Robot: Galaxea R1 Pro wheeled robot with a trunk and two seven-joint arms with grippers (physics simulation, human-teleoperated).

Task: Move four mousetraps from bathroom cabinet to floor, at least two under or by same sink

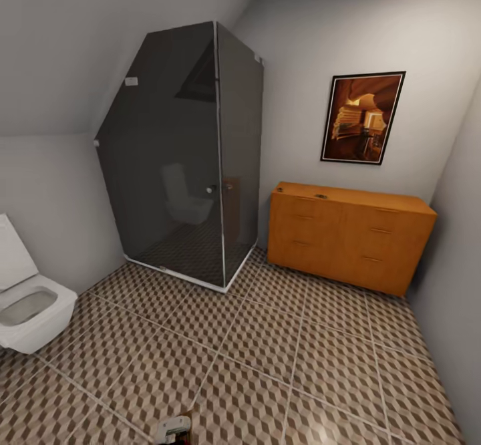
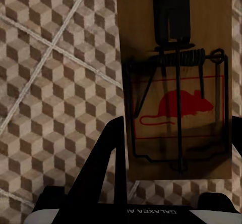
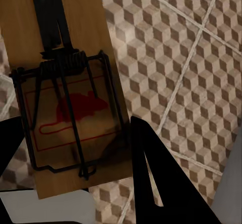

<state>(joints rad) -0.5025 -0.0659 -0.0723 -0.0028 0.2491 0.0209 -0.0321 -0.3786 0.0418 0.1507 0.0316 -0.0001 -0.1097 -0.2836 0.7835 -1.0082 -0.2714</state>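
Two flat brown wooden mousetraps with black wire and a red mouse mark are in our grip: the left trap (image 2: 176, 93) clenched in our left pincer (image 2: 174, 153), the right trap (image 3: 68, 90) in our right pincer (image 3: 75, 156). Each board's long axis runs out along the fingers, over the cube-patterned floor (image 1: 280, 365). Sink unseen; orange-brown wooden cabinet (image 1: 351, 234) well ahead.

Head wide; wrists close above floor (image 2: 55, 82)

Both arms hang low — each jaws' pair clamps a mousetrap.
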